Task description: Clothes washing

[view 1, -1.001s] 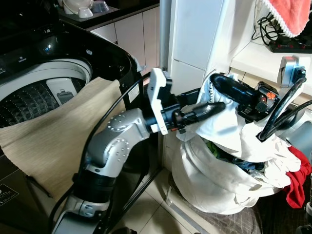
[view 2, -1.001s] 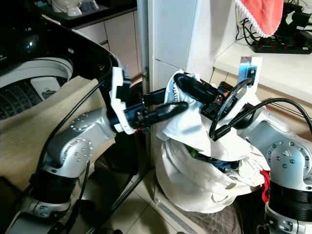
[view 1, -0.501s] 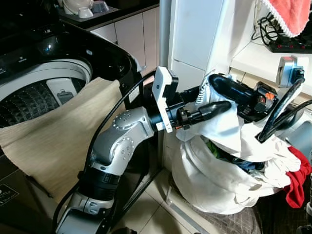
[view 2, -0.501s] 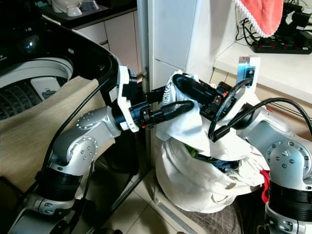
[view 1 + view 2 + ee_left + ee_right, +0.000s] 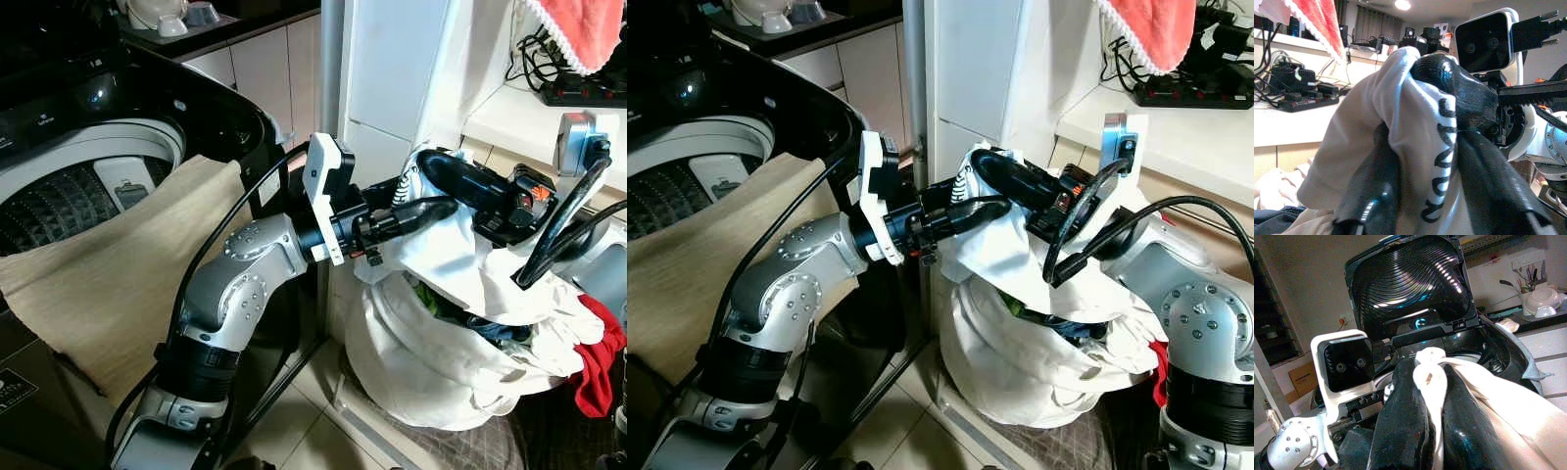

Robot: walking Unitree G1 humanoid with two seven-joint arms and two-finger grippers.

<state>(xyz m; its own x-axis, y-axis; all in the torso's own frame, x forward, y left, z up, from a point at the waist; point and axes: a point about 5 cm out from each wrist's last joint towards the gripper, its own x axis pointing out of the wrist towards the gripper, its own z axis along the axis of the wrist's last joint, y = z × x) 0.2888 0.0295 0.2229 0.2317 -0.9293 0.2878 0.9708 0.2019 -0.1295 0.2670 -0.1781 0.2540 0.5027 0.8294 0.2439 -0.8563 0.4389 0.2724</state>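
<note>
Your left hand [image 5: 416,212] is open around a white garment [image 5: 446,259], its two black fingers apart on either side of the cloth near an edge printed with dark lettering; the left wrist view shows that lettered strip [image 5: 1442,166] running between the fingers. Your right hand [image 5: 436,166] sits just above and touching the same garment from the opposite side, its fingers closed together on a narrow white fold, which the right wrist view shows squeezed between the two black fingers [image 5: 1400,431]. The two hands meet almost tip to tip, with the garment stretched up between them.

Directly below both hands stands a white laundry bag [image 5: 421,362], stuffed full, with dark and green clothing showing at its mouth and a red item [image 5: 600,367] hanging over its far side from your left hand. The lifted garment still trails down into the bag.

Out beyond your left elbow is the open washing machine [image 5: 88,186], its drum visible, with a beige cloth [image 5: 108,284] draped over its front rim. Above your right hand, a coral towel [image 5: 578,29] hangs by a surface carrying a power strip [image 5: 583,93].
</note>
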